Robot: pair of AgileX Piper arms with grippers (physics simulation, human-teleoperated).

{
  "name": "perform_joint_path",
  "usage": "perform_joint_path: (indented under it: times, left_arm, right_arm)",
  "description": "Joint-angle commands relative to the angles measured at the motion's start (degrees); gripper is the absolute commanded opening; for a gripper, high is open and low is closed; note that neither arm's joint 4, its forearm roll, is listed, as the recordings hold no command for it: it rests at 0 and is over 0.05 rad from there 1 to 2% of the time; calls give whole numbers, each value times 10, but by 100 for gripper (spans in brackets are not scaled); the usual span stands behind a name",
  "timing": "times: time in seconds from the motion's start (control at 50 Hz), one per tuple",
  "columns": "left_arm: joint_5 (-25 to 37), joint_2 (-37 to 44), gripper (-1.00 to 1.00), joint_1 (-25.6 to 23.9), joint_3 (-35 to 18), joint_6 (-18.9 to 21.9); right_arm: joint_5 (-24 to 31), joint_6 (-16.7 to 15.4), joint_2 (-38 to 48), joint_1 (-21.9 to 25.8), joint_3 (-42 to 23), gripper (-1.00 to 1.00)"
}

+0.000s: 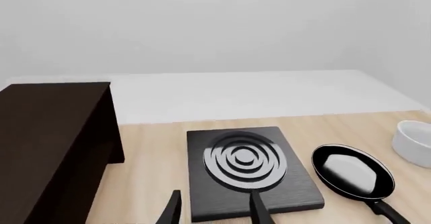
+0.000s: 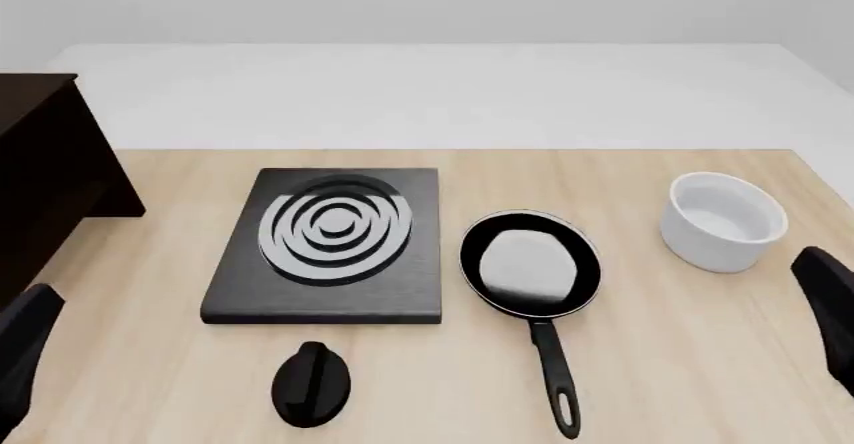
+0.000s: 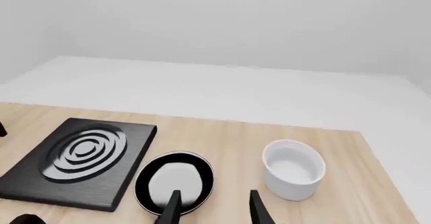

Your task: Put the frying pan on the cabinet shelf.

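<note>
Both tools stand with their fingers apart and hold nothing. The left tool [image 1: 214, 209] shows its two dark fingertips over the near edge of the hob [image 1: 249, 176], touching nothing; the right tool [image 3: 214, 209] shows its fingertips above the near part of the frying pan [image 3: 175, 181], clear of it. In the front view only a dark part of each arm shows at the lower corners, well apart from everything on the worktop [image 2: 667, 364]. The frying pan [image 2: 530, 264] lies flat on the worktop just to the right of the hob [image 2: 327, 246], a round black pan with a pale grey inside; its long black handle points toward the near edge and has a hole at its end. A white bowl [image 2: 723, 220] stands further right, apart from the pan. A black knob [image 2: 314, 384] lies in front of the hob. The dark brown cabinet [image 2: 47, 174] stands at the far left, and its shelf cannot be made out.
</note>
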Motion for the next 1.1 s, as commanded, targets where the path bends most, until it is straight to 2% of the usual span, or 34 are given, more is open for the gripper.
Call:
perform_joint_path:
  times: [0.02, 0.1, 0.2, 0.3, 0.4, 0.44, 0.5, 0.54, 0.56, 0.6, 0.66, 0.7, 0.72, 0.76, 0.86, 0.9, 0.96, 1.0, 1.04, 1.1]
  left_arm:
    - [45, 3, 100, -18, -31, -1]
    - [49, 6, 100, -25, -34, -10]
    - [62, 7, 100, -25, -45, -19]
    - [72, 9, 100, -28, -44, -19]
    - [81, 13, 100, -41, -44, -27]
    - [83, 12, 100, -43, -45, -31]
    - [87, 18, 100, -55, -42, -24]
    - [87, 16, 100, -49, -42, -50]
    - [86, 16, 100, -49, -44, -47]
    - [86, 18, 100, -49, -43, -45]
    - [84, 18, 100, -43, -43, -48]
    - [86, 25, 100, -42, -51, -48]
    - [85, 21, 100, -41, -44, -44]
    - [84, 26, 100, -41, -37, -35]
    - [88, 25, 100, -45, -40, -36]
    - [87, 29, 100, -45, -43, -37]
    - [81, 27, 100, -44, -37, -38]
    - [78, 26, 100, -48, -36, -49]
    - [78, 29, 100, -53, -37, -49]
    - [75, 31, 100, -58, -36, -50]
  right_arm:
    - [64, 9, 64, 49, -76, 100]
    - [82, 11, 83, 64, -77, 100]
    - [101, -16, 98, 69, -80, 100]
    - [120, -20, 109, 80, -89, 100]
    - [143, 5, 142, 95, -97, 100]
    - [146, -5, 149, 103, -97, 100]
    - [153, 23, 172, 109, -98, 100]
    - [153, 22, 181, 111, -102, 100]
    - [153, 29, 188, 103, -101, 100]
    - [150, 6, 204, 113, -88, 100]
    - [144, 17, 221, 116, -78, 100]
    - [143, 6, 232, 122, -73, 100]
    - [143, 17, 240, 128, -73, 100]
    - [141, -5, 252, 130, -70, 100]
    - [127, -4, 278, 138, -64, 100]
    - [120, 5, 288, 151, -57, 100]
    - [113, 48, 307, 157, -51, 100]
    - [109, 13, 324, 162, -50, 100]
    - [106, 21, 336, 161, -55, 100]
    - [101, 14, 353, 162, -64, 100]
